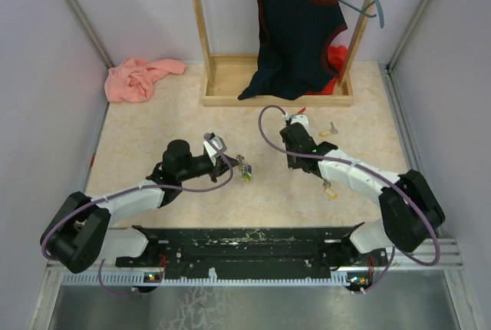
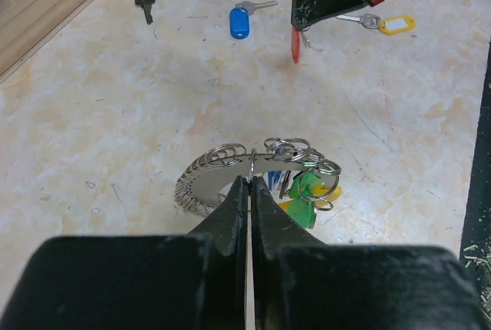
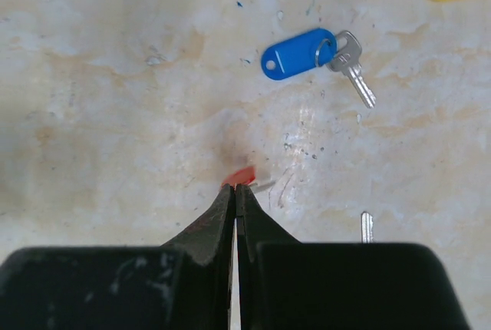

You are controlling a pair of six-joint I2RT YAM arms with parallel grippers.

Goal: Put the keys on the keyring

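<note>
The keyring (image 2: 222,163), a grey loop strung with small rings and with green and yellow tags, is held above the table. My left gripper (image 2: 251,180) is shut on its near edge; from above that gripper (image 1: 236,163) is mid-table. The right gripper (image 3: 235,188) is shut on a red key tag (image 3: 241,173), with a sliver of metal showing beside it. In the left wrist view the red tag (image 2: 296,44) hangs below the right fingers. A blue-tagged key (image 3: 295,54) lies just beyond. Another key with a yellow tag (image 2: 387,23) lies to the right.
A key on a red strap (image 2: 144,4) lies near the wooden rack base (image 1: 230,88), where a dark garment (image 1: 295,31) hangs. A pink cloth (image 1: 138,78) sits at the back left. A further yellow tag (image 1: 330,190) lies under the right arm.
</note>
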